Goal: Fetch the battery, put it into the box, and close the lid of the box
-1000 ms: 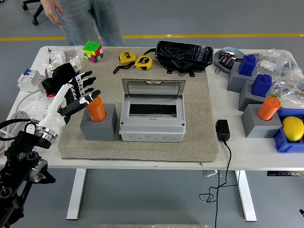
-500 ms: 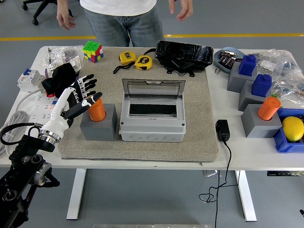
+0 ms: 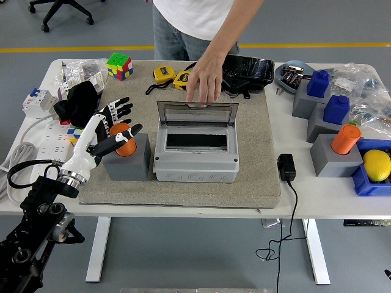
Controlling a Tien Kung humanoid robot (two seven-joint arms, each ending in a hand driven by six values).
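Head view: left hand [image 3: 110, 131] is open beside orange battery [image 3: 125, 141] left of box [image 3: 195, 149], fetching; gripping and lifting come next

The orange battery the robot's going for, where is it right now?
In the head view the orange battery stands upright in a grey block on the mat's left side, just left of the open grey box, with the open left hand beside it.
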